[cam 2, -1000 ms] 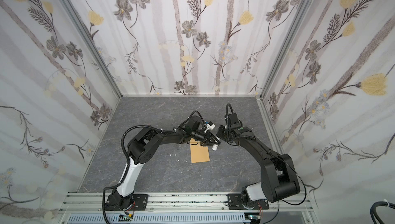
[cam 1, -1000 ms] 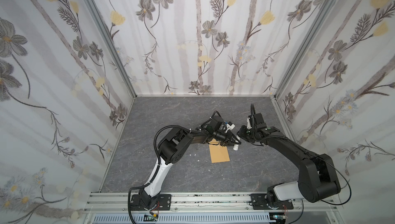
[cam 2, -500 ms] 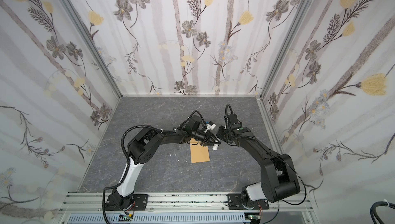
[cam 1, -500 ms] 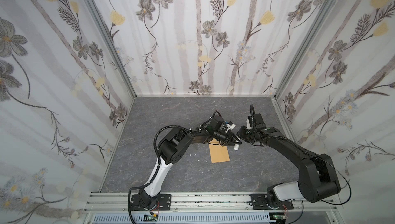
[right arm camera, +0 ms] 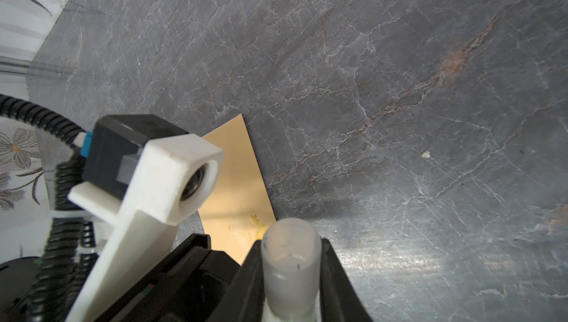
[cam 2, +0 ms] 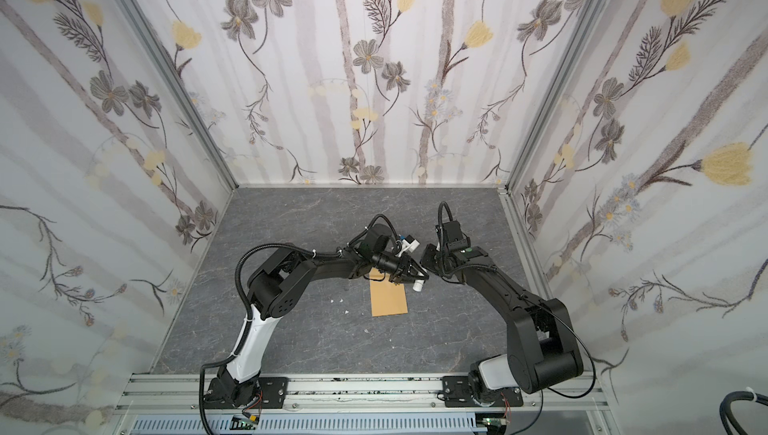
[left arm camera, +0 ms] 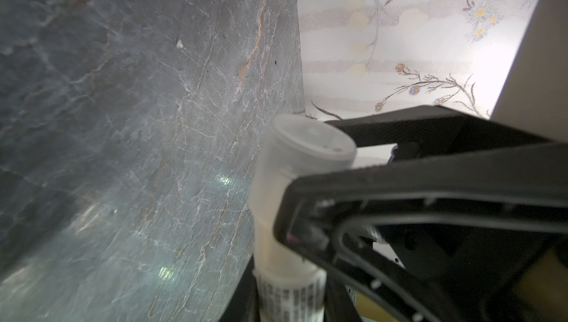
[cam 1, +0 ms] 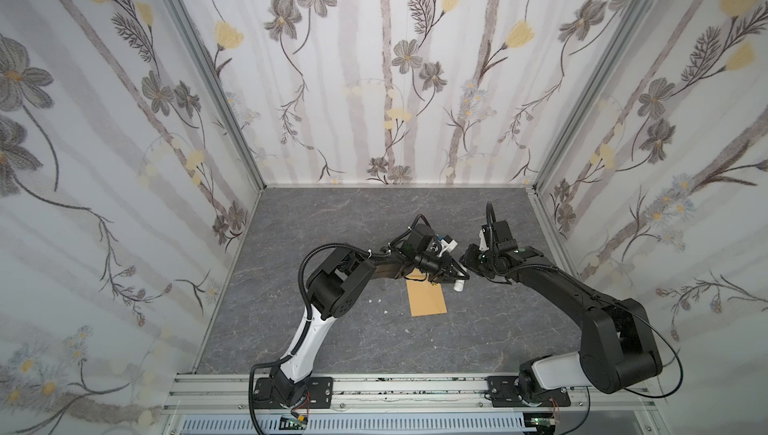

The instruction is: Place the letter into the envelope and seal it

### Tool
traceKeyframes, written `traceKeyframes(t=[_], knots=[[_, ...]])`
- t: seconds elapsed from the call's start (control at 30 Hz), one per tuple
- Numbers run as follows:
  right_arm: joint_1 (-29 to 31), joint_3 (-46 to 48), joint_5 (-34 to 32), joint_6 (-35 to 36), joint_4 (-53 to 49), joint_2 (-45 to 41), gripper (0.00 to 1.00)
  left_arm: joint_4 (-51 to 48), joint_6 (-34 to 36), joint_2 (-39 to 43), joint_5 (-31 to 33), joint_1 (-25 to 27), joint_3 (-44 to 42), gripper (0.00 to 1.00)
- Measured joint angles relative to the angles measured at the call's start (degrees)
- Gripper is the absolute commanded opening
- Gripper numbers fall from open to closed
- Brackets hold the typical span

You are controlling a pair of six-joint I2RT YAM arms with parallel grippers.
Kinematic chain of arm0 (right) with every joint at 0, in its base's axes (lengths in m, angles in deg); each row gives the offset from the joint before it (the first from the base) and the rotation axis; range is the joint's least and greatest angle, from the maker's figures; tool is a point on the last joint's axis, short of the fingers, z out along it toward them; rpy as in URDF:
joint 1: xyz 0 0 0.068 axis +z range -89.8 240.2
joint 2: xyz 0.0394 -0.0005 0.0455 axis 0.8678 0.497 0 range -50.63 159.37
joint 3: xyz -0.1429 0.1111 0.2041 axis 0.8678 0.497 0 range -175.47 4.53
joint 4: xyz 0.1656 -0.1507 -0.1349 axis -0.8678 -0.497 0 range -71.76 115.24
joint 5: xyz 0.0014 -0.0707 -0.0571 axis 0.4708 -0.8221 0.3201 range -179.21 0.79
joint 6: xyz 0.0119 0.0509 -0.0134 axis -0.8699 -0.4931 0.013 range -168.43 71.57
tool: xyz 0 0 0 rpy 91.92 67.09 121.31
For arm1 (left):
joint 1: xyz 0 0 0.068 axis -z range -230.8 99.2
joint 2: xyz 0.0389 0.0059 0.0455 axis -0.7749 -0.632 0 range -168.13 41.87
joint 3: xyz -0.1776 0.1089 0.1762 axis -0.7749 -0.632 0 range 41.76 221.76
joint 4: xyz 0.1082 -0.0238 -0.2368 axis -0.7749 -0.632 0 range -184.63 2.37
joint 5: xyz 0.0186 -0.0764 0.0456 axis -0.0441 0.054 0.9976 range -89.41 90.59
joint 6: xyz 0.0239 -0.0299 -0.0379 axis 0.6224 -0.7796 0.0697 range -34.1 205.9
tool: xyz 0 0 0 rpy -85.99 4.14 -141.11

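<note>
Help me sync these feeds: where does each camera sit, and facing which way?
Top views: stereo pair high over the front rail, looking down on the table; both arms whole.
Left wrist: on the left arm, facing across the table to a wall; black fingers at the glue stick.
Right wrist: on the right arm, facing down at the envelope; right gripper flanks the stick's cap; left wrist camera shows.
Shared: glue stick in both wrist views; envelope in right wrist and top views.

The left gripper (cam 1: 455, 277) hides the far end of the envelope (cam 1: 428, 302)
</note>
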Motion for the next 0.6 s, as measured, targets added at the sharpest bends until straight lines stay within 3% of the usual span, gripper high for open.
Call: traceKeyframes(t=[0.6], knots=[[-0.3,0.8,-0.1,0.0,0.7,0.3,0.29,0.0,-0.4,1.6,0.3,-0.2,-3.3,0.0]])
